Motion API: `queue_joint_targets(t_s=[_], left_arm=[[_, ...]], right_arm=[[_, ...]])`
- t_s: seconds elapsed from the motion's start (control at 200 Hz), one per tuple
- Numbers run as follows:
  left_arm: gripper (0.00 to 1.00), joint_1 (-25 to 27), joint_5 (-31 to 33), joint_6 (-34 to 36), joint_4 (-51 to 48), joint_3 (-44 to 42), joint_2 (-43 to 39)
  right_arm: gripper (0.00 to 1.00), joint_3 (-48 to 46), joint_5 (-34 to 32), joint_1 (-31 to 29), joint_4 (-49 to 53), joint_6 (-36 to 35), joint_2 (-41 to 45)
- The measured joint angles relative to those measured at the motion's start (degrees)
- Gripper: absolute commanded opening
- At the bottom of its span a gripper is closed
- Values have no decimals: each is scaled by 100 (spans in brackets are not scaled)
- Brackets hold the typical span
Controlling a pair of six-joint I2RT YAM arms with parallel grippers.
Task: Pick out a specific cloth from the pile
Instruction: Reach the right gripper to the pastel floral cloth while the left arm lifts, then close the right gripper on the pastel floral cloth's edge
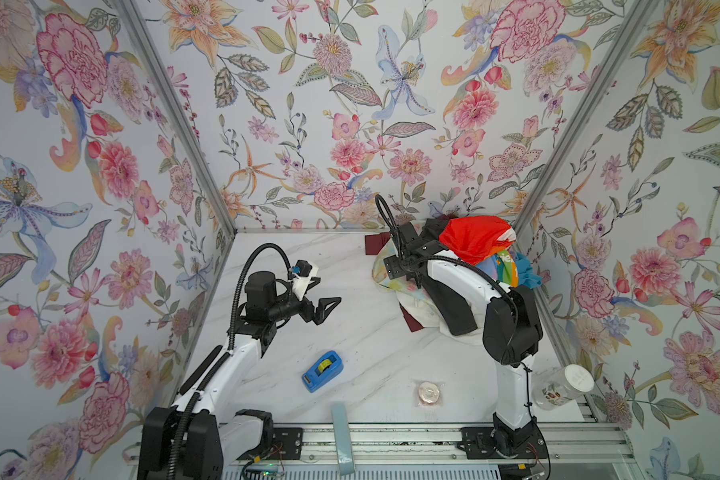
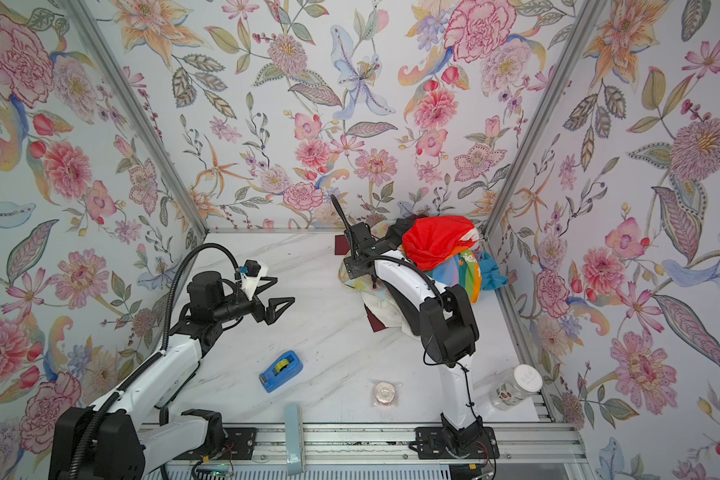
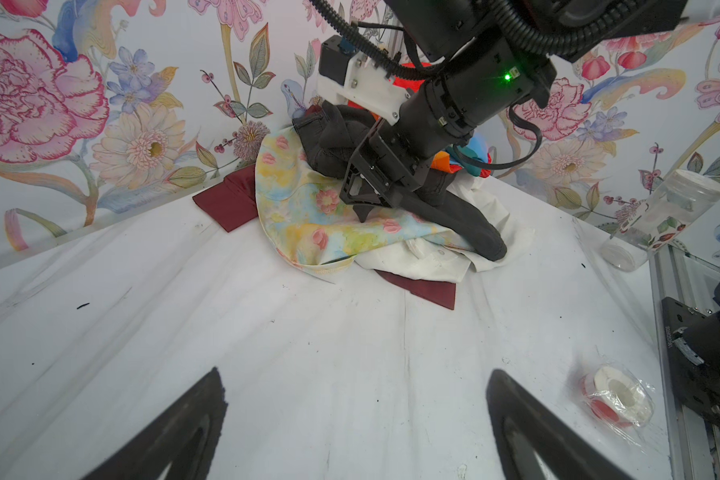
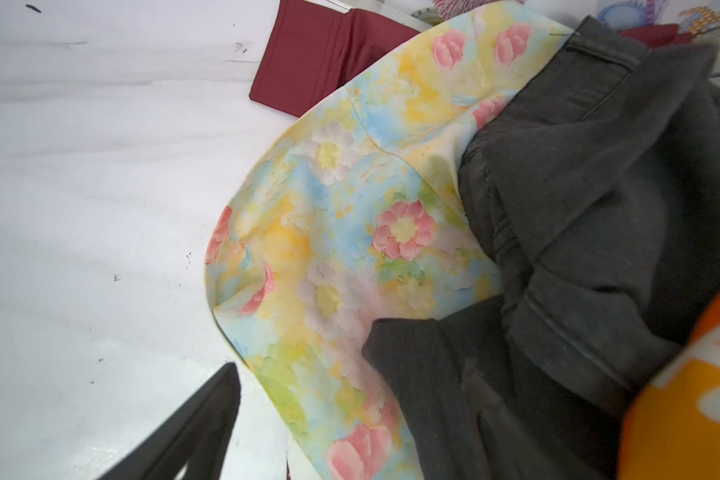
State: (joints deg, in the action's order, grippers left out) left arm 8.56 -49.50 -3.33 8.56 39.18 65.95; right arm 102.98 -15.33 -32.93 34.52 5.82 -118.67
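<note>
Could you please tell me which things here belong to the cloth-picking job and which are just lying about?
Part of the job: floral cloth, partly under a black garment; pile of cloths in the far right corner.
Just lying about: blue tape dispenser; wrapped tape roll; clear jar.

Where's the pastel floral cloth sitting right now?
In a top view the cloth lies at the left edge of the pile, in the table's far right corner, partly under a black garment.

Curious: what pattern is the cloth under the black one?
Cloth: pastel pink flowers on yellow and blue; best in right wrist view.
</note>
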Motion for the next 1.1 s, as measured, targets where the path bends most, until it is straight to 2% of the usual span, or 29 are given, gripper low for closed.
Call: queue_joint_targets(t_s=[0.315,0.575,0.691,0.761,0.816,0.946,1.026,1.096], left_arm=[[99,9,-50,107,-7,22,111],[99,11,-179,127,-44,26,361],[99,11,-363,127,-46,26,369],[99,13,-481,129,-39,26,369],[99,13,-564,125,-28,26,369],[99,15,-684,120,66,26,369],[99,15,-732,120,70,26,369],[99,15,-734,120,72,26,369]], right_arm=[[84,619,568,0,177,4,-772],[86,935,767,0,247,66,-1331],[91,1027,826,0,299,83,-1469],[89,1064,852,0,337,105,-1510],[83,1099,872,0,339,109,-1545],[62,1134,931,22,339,177,-1659],[46,1134,994,50,341,291,-1738],[27,1134,1036,79,343,319,-1790]])
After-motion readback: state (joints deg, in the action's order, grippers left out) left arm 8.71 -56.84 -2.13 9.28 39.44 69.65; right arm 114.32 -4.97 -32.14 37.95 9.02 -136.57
